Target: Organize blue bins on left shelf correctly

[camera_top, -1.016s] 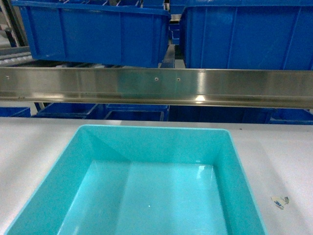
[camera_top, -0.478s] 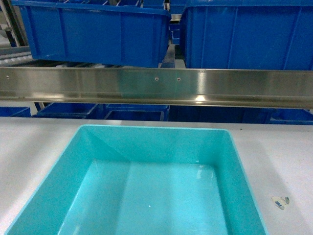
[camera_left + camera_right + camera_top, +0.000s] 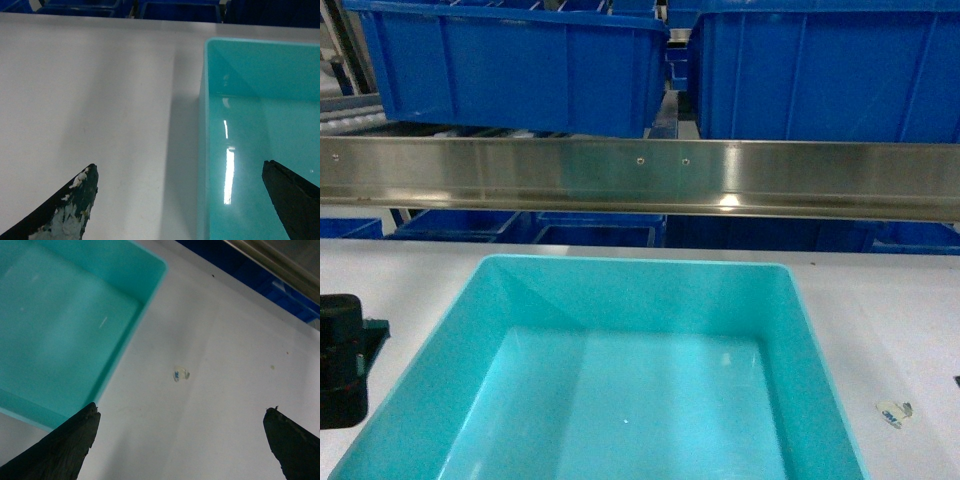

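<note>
Our left tool (image 3: pixel 180 200) has just come into view at nine o'clock, released astride the turquoise bin's (image 3: pixel 620 400) left wall on the worktop (image 3: pixel 900 320), so gripping looks next.

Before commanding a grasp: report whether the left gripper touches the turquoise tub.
Apart. The left wrist view shows the open left gripper straddling the turquoise tub wall, both fingers clear.

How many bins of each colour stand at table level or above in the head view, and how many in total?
Light turquoise bin, on the table: 1
Royal-blue bins on the rack above the steel crossbar: 2, left and right
Total: 3
</note>
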